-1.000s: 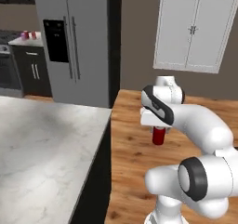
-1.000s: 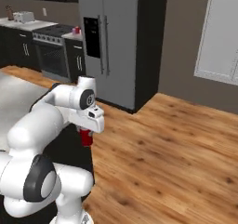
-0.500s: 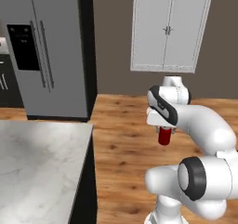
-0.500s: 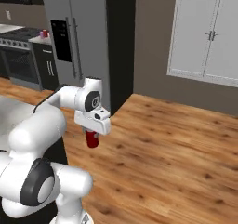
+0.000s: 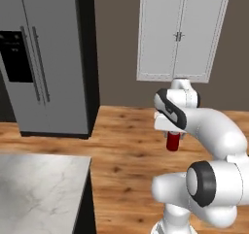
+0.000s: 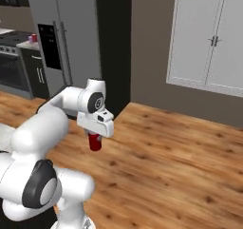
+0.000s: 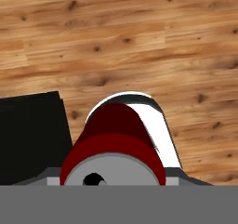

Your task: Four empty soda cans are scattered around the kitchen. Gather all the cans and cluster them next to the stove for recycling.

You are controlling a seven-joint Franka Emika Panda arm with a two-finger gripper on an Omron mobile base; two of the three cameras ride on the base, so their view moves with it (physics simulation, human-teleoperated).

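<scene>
Base turned; red can (image 5: 172,142) still gripped.

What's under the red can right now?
Under the red soda can, held by the shut end effector in mid-air, is bare wooden floor. In the hand view the can covers the floor directly beneath it; a black cabinet side sits nearby.
</scene>
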